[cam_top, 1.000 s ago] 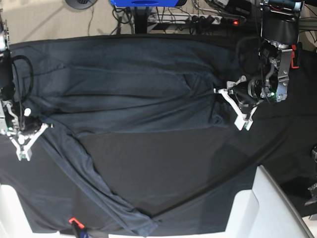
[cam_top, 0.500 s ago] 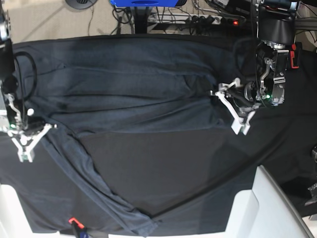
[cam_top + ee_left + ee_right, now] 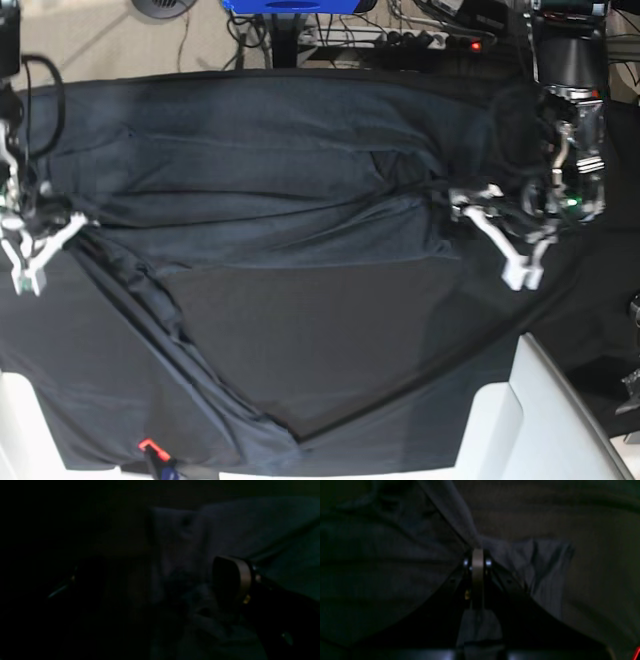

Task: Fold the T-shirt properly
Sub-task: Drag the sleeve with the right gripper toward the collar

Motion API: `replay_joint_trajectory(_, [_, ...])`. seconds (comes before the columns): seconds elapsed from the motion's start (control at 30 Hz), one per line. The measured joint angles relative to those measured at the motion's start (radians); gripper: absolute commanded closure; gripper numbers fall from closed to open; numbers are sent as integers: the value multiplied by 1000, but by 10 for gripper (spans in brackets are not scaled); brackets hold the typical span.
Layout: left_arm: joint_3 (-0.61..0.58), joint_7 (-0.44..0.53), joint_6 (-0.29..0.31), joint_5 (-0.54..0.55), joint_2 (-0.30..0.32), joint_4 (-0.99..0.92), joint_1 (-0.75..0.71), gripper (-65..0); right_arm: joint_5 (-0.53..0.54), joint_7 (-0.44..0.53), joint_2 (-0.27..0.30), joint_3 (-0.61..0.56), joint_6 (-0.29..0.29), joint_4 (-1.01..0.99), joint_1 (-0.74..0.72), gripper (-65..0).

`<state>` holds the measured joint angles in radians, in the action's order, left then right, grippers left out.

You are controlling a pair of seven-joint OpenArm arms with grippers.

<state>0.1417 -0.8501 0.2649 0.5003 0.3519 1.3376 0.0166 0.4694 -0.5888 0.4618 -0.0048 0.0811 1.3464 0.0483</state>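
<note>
Charcoal knit, the T-shirt (image 3: 270, 190) lies spread across the upper half of the base view on the black tablecloth (image 3: 330, 340), with one long strip of it trailing diagonally from the left edge down toward the bottom centre.

Right gripper (image 3: 28, 262), at the left edge of the base view: fingers pressed together on a fold of the T-shirt (image 3: 520, 555). The right wrist view shows fabric drawn taut into the closed tips, so the hold looks meant to carry that edge over for a fold.

Left gripper (image 3: 497, 240), at the right of the base view: white fingers spread wide, nothing between them. It sits just off the garment's right end. The left wrist view is very dark; one finger (image 3: 232, 580) shows beside bunched cloth (image 3: 180, 550), not clamping it.

Judgement: the right end looks laid down while the other side is held, fold unfinished.
</note>
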Motion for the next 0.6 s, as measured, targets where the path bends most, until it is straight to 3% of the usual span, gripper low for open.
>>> replay_joint_trajectory(0.4, [8, 0, 3, 1, 14, -3, -7, -650, 0, -48, 4, 35, 0, 130, 135, 0])
replay_joint_trajectory(0.5, [7, -1, 3, 4, 11, -3, -13, -650, 7, -49, -5, 113, 5, 171, 189, 0])
replay_joint_trajectory(0.6, [8, -2, 3, 1, 14, -3, -14, -650, -4, -115, -11, 167, 1, 185, 224, 0])
